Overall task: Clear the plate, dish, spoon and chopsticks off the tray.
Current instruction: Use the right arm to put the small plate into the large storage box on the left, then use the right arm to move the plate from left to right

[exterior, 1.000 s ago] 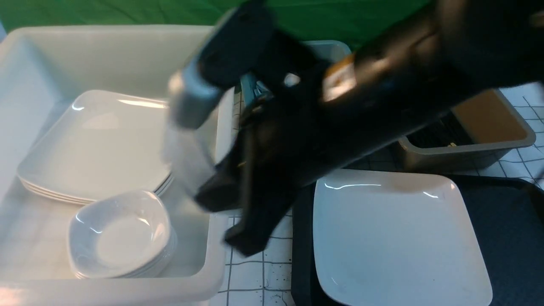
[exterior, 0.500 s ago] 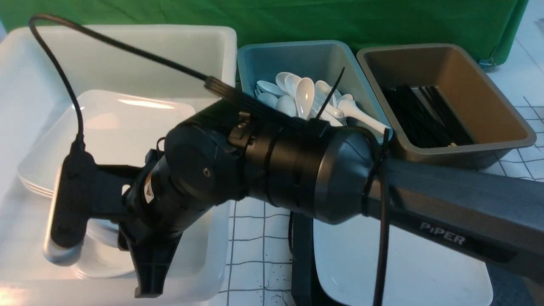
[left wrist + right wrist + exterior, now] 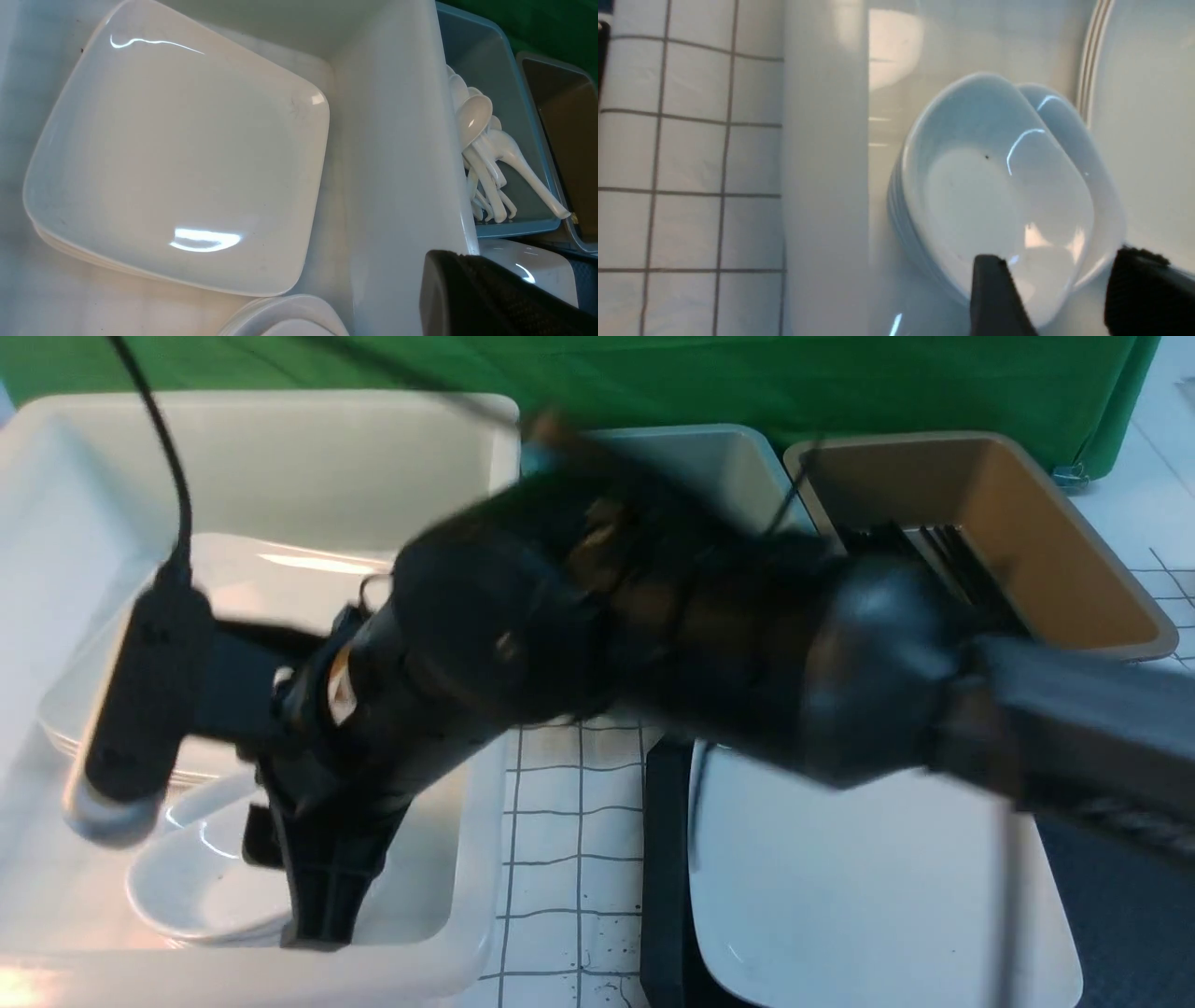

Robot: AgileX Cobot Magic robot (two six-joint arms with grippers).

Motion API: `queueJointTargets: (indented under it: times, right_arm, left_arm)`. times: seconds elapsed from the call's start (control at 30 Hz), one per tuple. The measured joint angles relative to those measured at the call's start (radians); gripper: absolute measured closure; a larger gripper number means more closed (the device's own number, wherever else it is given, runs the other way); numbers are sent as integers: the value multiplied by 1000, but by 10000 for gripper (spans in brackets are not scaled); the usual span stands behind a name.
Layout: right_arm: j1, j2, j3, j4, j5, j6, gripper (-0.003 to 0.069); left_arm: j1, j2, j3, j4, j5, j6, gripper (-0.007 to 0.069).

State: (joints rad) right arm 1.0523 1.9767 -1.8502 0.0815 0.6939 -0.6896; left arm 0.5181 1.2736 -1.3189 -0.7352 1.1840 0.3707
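Right gripper wide apart astride rim of top dish; left gripper closed.

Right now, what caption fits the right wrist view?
Open right end effector above the askew top dish of a stack in the white tub.

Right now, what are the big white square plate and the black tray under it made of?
The large white square plate looks like glazed ceramic, or maybe melamine: it is smooth and shiny, with a bright glint near its edge. The black rectangular tray looks like matte plastic: dull and dark, with no glints.
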Motion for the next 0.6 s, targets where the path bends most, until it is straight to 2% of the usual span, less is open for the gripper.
queueJointTargets:
  times: [0.2,0.33,0.37,0.43,0.47,0.5,0.6]
  right_arm:
    - [0,-183,-6,-13,181,81,312]
    - [0,-351,-7,-62,376,160,456]
    - [0,-392,-7,-93,422,176,503]
    - [0,-441,-6,-144,440,204,547]
    - [0,-508,-6,-227,440,275,615]
    - [0,-565,-6,-307,440,327,629]
    - [0,-662,-6,-433,440,417,629]
  left_arm:
    - [0,0,0,0,0,0,604]
    - [0,0,0,-1,0,0,604]
    - [0,0,0,-5,0,0,604]
    - [0,0,0,-12,0,0,604]
    - [0,0,0,-30,5,0,604]
    - [0,0,0,-53,19,0,604]
    - [-6,0,0,-105,29,0,604]
